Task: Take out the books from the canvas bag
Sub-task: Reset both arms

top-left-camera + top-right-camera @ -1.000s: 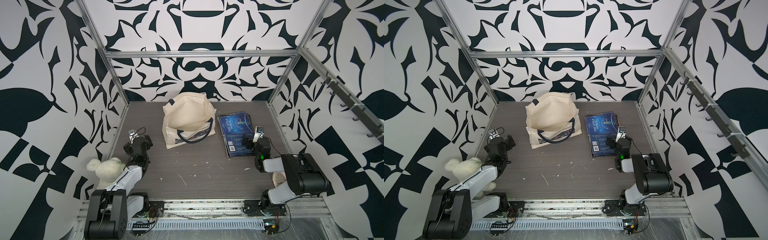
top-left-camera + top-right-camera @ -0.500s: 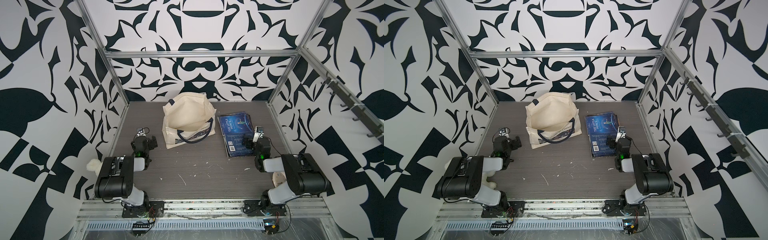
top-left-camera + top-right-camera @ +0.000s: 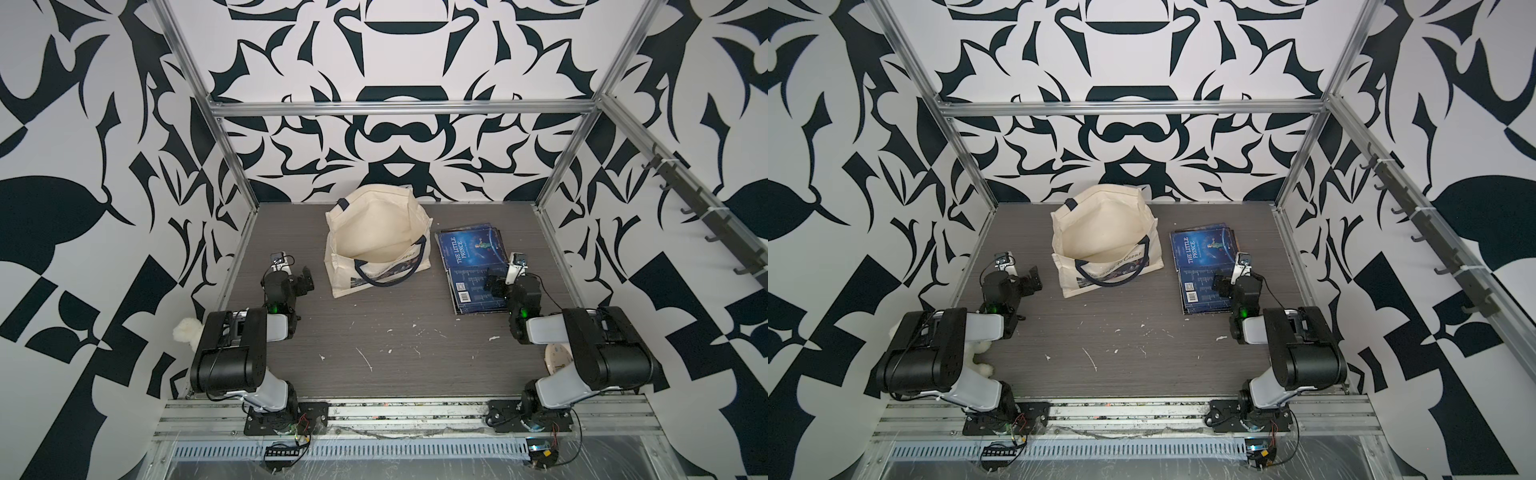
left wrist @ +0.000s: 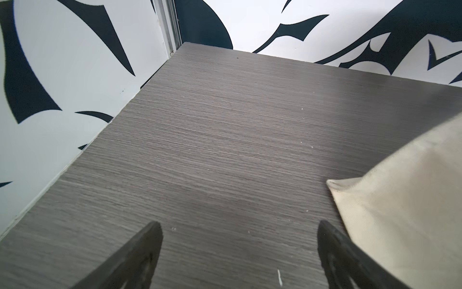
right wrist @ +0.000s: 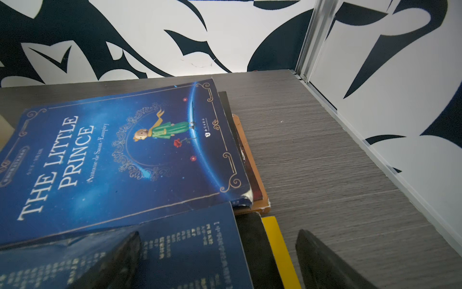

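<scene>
The canvas bag (image 3: pixel 376 241) (image 3: pixel 1104 243) stands at the back middle of the table with its mouth open; only cream lining shows inside, and a navy handle hangs over its front. The books (image 3: pixel 469 257) (image 3: pixel 1204 257) lie in a loose stack to its right, a blue cover on top (image 5: pixel 120 155). My left gripper (image 3: pixel 305 280) (image 4: pixel 239 225) is open over bare table just left of the bag (image 4: pixel 400 200). My right gripper (image 3: pixel 493 283) (image 5: pixel 218 234) is open at the stack's near right corner, holding nothing.
A white plush toy (image 3: pixel 185 330) sits at the left wall behind my left arm. A pale round object (image 3: pixel 557 359) lies by my right arm's base. Patterned walls enclose the table (image 3: pixel 395 332) on three sides. White flecks dot the wood.
My left arm has folded back from a low stretched pose, and its gripper has shifted right toward the bag. The right arm, bag and books have not moved.
</scene>
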You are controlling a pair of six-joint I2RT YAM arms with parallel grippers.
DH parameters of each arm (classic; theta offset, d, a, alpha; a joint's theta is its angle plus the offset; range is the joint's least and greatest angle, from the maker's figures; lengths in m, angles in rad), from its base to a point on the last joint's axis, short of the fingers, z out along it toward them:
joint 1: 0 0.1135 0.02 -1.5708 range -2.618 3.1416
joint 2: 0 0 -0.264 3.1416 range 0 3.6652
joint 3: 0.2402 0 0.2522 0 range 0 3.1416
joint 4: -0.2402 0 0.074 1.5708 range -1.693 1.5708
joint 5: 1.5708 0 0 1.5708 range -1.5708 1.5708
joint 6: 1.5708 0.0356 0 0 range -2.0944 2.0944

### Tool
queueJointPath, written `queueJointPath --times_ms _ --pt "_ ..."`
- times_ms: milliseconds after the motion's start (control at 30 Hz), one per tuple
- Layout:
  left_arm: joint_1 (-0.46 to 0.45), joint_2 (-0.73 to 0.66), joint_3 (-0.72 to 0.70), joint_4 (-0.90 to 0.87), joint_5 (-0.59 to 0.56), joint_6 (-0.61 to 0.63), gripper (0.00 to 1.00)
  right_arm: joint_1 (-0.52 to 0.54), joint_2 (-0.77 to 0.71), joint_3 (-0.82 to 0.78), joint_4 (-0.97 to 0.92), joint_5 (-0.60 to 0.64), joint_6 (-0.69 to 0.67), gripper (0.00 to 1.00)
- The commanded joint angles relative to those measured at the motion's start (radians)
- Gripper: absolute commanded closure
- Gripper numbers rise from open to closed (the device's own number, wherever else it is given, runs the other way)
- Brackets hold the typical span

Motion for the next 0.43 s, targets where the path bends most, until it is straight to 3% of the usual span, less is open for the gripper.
queueJointPath --times_ms 0,400 --pt "0.004 0.002 -0.004 0.023 0.012 0.003 0.01 0.001 0.0 0.012 -0.051 -0.011 -0.019 0.0" --pt "0.006 0.004 -0.006 0.03 0.024 0.008 0.01 0.001 0.0 0.011 -0.052 -0.011 -0.018 0.0"
